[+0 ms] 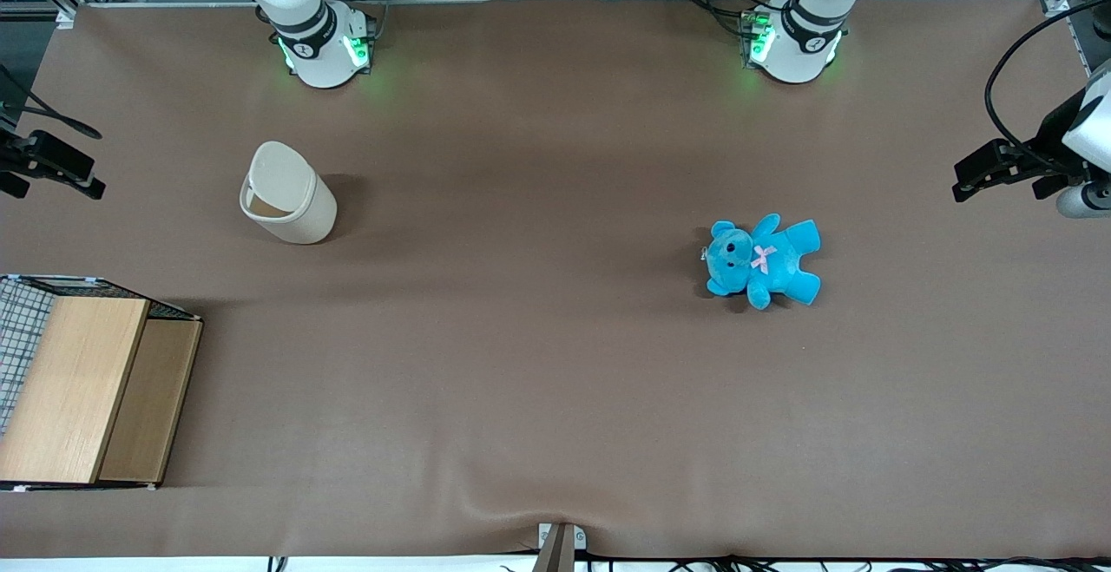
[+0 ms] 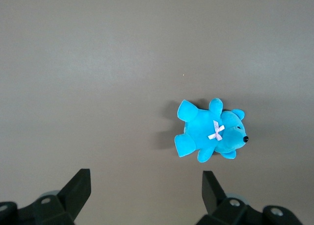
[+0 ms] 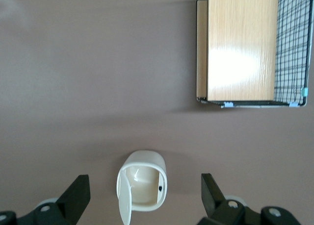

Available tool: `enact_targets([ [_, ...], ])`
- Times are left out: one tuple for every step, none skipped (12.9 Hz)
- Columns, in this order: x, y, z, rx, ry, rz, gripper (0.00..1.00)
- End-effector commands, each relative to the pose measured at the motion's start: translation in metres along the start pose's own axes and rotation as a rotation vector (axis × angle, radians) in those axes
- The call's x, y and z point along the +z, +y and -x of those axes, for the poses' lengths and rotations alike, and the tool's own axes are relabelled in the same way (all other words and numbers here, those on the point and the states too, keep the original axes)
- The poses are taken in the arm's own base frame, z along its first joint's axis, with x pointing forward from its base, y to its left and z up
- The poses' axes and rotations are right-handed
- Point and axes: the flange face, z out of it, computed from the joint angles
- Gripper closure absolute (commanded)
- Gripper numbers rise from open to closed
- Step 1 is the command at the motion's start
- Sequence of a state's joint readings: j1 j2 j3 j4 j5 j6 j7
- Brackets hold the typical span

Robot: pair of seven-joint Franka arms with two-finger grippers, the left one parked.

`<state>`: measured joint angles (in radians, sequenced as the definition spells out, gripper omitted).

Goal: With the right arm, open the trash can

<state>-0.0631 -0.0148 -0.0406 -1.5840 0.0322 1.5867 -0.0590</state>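
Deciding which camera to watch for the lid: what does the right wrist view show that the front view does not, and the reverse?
Only the right wrist view looks down into the trash can: its lid stands swung up and the inside shows hollow. The gripper hangs above it with fingers spread wide.

Only the front view shows the blue teddy bear toward the parked arm's end, and both arm bases.

Both show the trash can, the wooden box with wire mesh, and the brown table.

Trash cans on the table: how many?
1. The trash can, lid up, stands toward the working arm's end of the table, farther from the front camera than the wooden box. The gripper, fingers open, hovers high above it.
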Motion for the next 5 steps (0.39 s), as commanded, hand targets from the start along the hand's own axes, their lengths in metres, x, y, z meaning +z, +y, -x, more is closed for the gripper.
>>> enact_targets([
  [-0.0029, 0.0021, 0.007, -0.002, -0.035, 0.011, 0.0],
  [-0.0029, 0.0021, 0.007, -0.002, -0.035, 0.011, 0.0],
  [-0.0049, 0.0012, 0.007, -0.004, -0.032, 0.012, 0.0],
  [-0.0049, 0.0021, 0.0071, -0.001, -0.032, 0.012, 0.0],
  [-0.005, 0.0029, 0.0071, 0.001, -0.032, 0.012, 0.0],
])
